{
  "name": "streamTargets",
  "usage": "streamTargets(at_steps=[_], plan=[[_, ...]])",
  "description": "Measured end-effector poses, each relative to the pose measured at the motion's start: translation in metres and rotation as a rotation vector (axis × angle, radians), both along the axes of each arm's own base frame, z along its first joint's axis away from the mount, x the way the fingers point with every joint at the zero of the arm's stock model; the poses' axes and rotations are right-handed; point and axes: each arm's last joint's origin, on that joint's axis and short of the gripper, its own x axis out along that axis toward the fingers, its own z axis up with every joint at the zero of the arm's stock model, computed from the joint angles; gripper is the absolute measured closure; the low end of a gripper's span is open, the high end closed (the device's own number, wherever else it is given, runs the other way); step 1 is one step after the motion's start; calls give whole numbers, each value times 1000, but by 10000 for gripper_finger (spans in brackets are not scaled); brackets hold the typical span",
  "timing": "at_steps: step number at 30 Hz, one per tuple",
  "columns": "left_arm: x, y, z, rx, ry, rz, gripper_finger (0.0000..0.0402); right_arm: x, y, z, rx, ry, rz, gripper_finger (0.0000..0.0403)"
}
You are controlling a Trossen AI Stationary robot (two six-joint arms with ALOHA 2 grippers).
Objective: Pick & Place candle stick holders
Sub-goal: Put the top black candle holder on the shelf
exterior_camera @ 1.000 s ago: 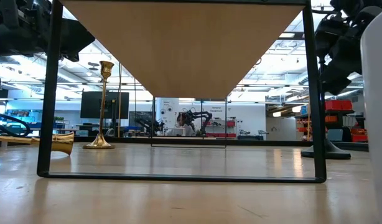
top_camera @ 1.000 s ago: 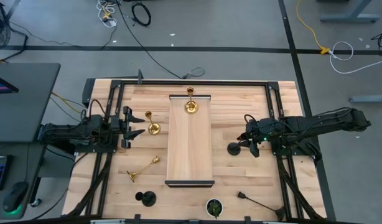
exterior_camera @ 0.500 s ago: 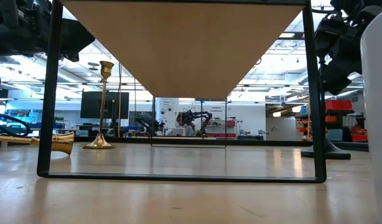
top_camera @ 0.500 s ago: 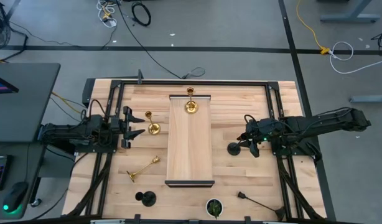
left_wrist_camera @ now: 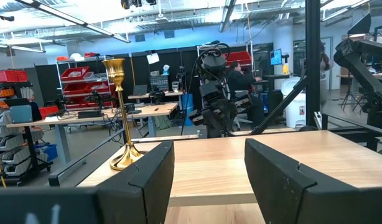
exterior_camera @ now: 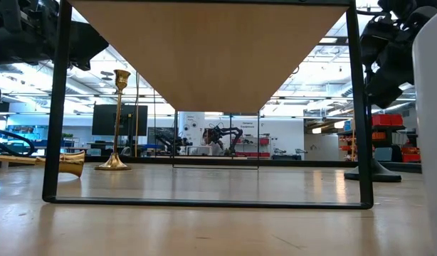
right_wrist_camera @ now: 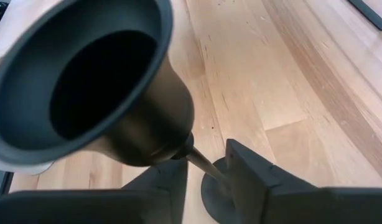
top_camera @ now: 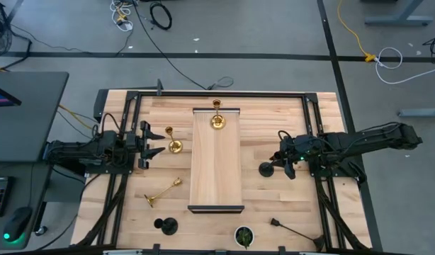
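My right gripper [top_camera: 283, 161] stands open around the thin stem [right_wrist_camera: 199, 164] of an upright black holder [top_camera: 267, 168], just under its cup [right_wrist_camera: 97, 74]; the base [right_wrist_camera: 213, 194] rests on the table. My left gripper [top_camera: 158, 144] is open and empty, raised beside a standing gold holder [top_camera: 173, 145]. Another gold holder [top_camera: 217, 121] stands on the raised wooden platform [top_camera: 216, 170] and also shows in the left wrist view [left_wrist_camera: 122, 112]. A third gold holder [top_camera: 163, 191] lies on its side. One black holder [top_camera: 166, 226] stands near the front edge and another [top_camera: 292, 228] lies flat. My right gripper has a finger [right_wrist_camera: 161, 184] on each side of the black holder's stem, coming at a slant from above and from the table's right, across the stem. The stem runs close by one finger; I cannot tell whether it touches. The holder stands upright on its base.
A round white pot with a green plant [top_camera: 244, 236] sits at the front edge. The platform stands on a black metal frame [exterior_camera: 58, 128] in the middle of the table. Black rails [top_camera: 203, 93] run along the table's edges.
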Motion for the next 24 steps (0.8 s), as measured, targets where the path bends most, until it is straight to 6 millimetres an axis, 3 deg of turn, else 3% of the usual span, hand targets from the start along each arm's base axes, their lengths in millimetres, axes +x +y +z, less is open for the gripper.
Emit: streamTargets(at_steps=[9,24], plan=[[0,0,0,0,0,0,204,0,0,1,-38,-12,8,392],[0,0,0,0,3,0,204,1,-1,2,-59,-25,-8,400]])
